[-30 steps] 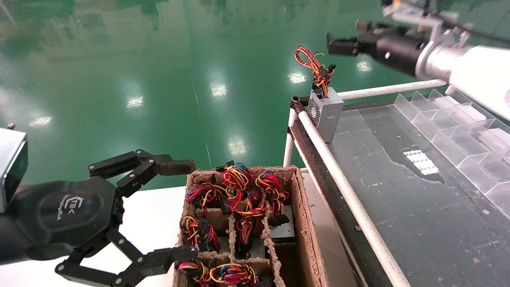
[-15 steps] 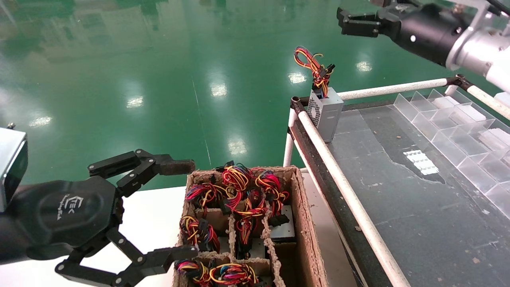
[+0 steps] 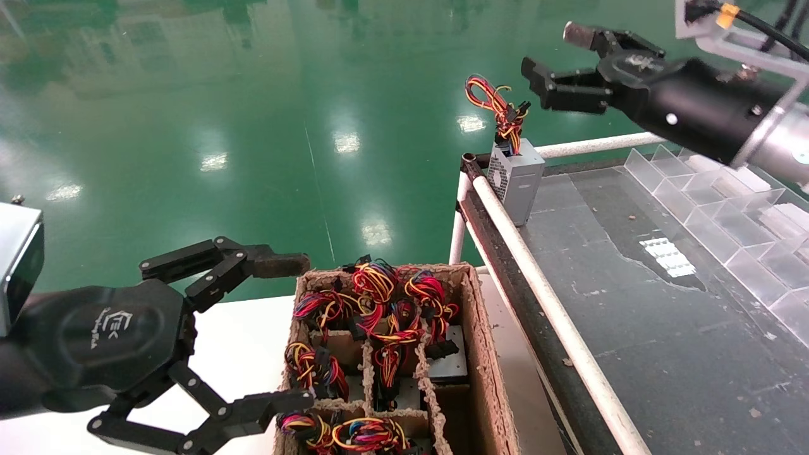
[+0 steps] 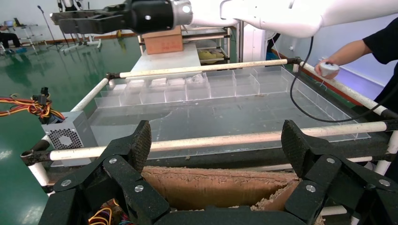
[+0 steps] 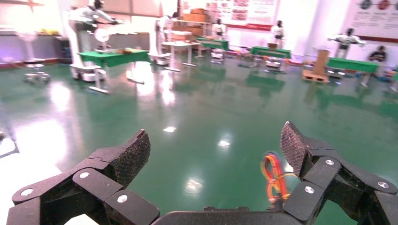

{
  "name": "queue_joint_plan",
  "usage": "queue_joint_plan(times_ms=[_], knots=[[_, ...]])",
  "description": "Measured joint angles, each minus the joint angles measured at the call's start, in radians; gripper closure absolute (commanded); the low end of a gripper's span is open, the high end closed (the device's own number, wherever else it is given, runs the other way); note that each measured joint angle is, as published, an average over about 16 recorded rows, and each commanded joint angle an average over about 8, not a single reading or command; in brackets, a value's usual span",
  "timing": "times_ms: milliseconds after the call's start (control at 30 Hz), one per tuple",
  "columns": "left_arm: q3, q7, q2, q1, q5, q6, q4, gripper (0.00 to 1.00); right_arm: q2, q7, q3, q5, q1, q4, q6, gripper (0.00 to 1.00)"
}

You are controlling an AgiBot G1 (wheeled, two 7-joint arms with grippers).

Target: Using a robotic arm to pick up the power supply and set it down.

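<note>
The power supply (image 3: 515, 180) is a small grey metal box standing upright on the far-left corner of the dark table (image 3: 632, 316), its bundle of red, yellow and orange wires (image 3: 499, 107) sticking up. The robotic arm's right gripper (image 3: 551, 54) hovers open, up and to the right of the wires, holding nothing. In the right wrist view the right gripper (image 5: 213, 147) frames green floor, with the wires (image 5: 274, 180) close to one finger. My left gripper (image 3: 287, 332) is parked open beside the cardboard box; the left wrist view shows the power supply (image 4: 70, 136) close by, at the left.
A cardboard box (image 3: 480, 354) with dividers holds several more wired units. A white rail (image 3: 537, 278) edges the dark table. Clear plastic compartments (image 3: 727, 208) line the table's right side. A person's arm (image 4: 371, 49) shows beyond the table.
The right gripper rose from beside the wires, then came back down a little and further right, staying open. The power supply and the left arm have not moved.
</note>
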Motion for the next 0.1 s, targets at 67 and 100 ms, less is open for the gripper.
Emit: queue_joint_plan(times_ms=[67, 100], knots=[[0.000, 0.000, 0.000, 0.000, 0.000, 0.000, 0.000, 0.00, 0.010, 0.006, 0.005, 0.005, -0.014, 0.021, -0.011, 0.00], [0.000, 0.000, 0.000, 0.000, 0.000, 0.000, 0.000, 0.00, 0.014, 0.008, 0.007, 0.007, -0.021, 0.031, -0.017, 0.00]])
